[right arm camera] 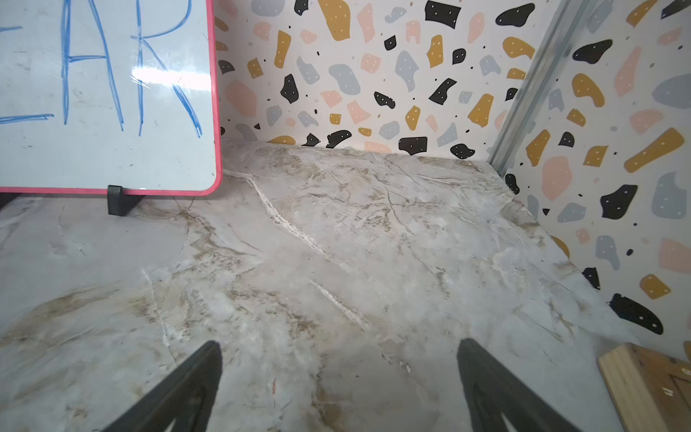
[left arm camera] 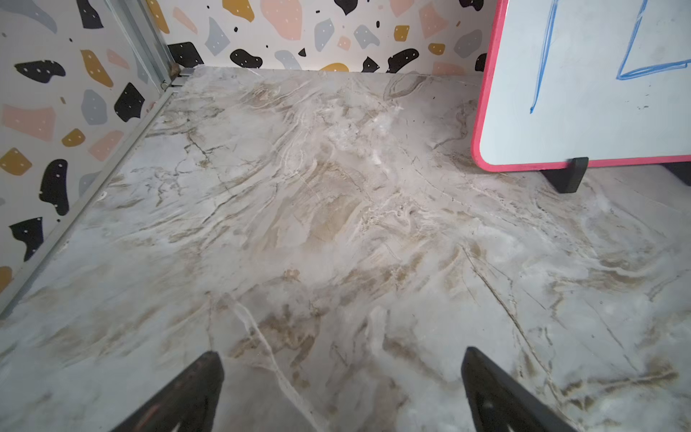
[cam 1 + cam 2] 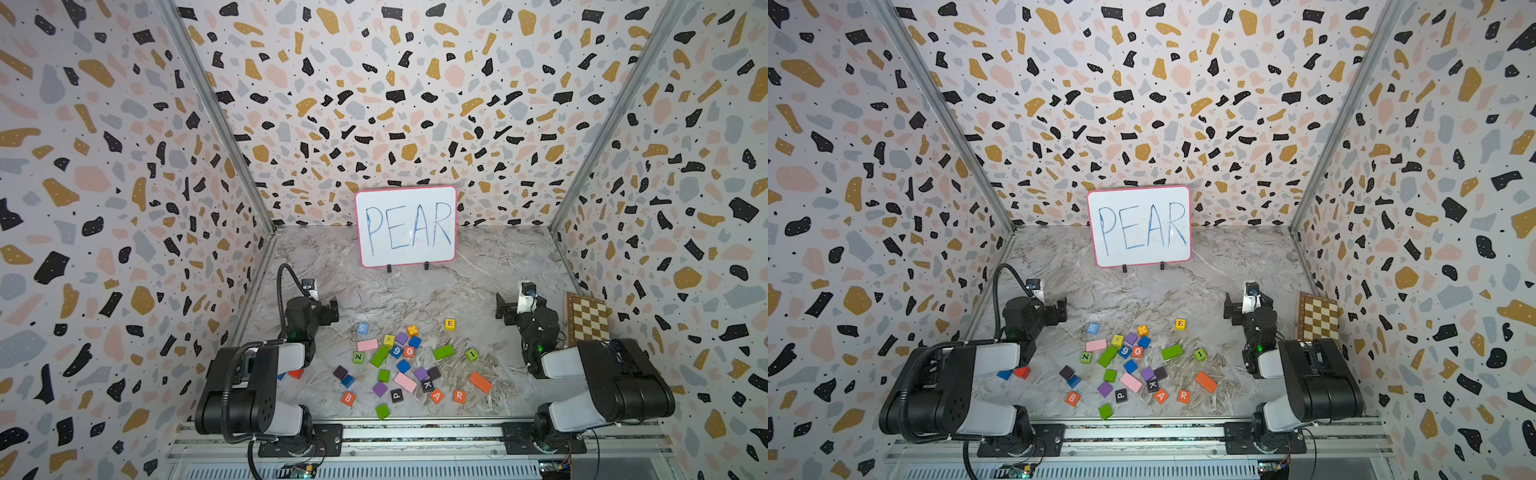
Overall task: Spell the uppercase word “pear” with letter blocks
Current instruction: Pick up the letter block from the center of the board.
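The left claw [image 2: 342, 359] was wide open, with nothing in it, above the table [image 2: 336, 224]. The right claw [image 1: 338, 348] was wide open and held nothing too. The dark P block [image 3: 397, 395], orange A block [image 3: 436, 395] and orange R block [image 3: 459, 396] lay near the front edge, a little apart. The yellow E block [image 3: 449, 324] sat farther back, on the right.
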`<state>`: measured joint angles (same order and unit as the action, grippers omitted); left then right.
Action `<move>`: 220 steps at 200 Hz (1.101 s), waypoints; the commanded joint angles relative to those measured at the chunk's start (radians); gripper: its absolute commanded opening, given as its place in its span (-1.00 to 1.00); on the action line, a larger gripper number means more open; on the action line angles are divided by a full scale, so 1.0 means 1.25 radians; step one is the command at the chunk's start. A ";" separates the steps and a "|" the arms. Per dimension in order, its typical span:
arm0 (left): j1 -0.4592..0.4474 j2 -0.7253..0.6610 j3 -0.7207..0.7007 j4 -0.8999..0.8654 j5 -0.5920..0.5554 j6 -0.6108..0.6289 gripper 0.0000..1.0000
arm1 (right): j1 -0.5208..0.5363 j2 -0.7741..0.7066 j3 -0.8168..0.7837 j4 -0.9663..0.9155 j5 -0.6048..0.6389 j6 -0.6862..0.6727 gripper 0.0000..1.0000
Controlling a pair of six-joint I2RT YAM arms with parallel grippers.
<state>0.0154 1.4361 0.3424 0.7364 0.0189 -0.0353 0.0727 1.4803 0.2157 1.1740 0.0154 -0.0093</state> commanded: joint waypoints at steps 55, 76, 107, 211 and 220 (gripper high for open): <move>-0.009 -0.019 0.002 0.030 -0.003 0.016 0.98 | -0.002 -0.002 0.016 -0.002 -0.010 -0.007 0.99; 0.003 -0.019 0.002 0.030 0.015 0.012 0.98 | -0.003 -0.002 0.016 -0.002 -0.011 -0.007 0.99; 0.016 -0.019 -0.001 0.038 0.043 0.005 0.98 | -0.003 -0.001 0.016 -0.002 -0.011 -0.007 0.99; 0.003 -0.065 0.053 -0.091 -0.079 -0.034 0.97 | 0.004 -0.007 0.016 0.002 0.004 -0.011 0.99; 0.003 -0.104 0.104 -0.214 -0.130 -0.052 0.98 | 0.033 -0.039 0.049 -0.075 0.071 -0.023 0.99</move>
<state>0.0231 1.4029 0.3519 0.6777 0.0036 -0.0463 0.0734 1.4803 0.2161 1.1740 0.0128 -0.0105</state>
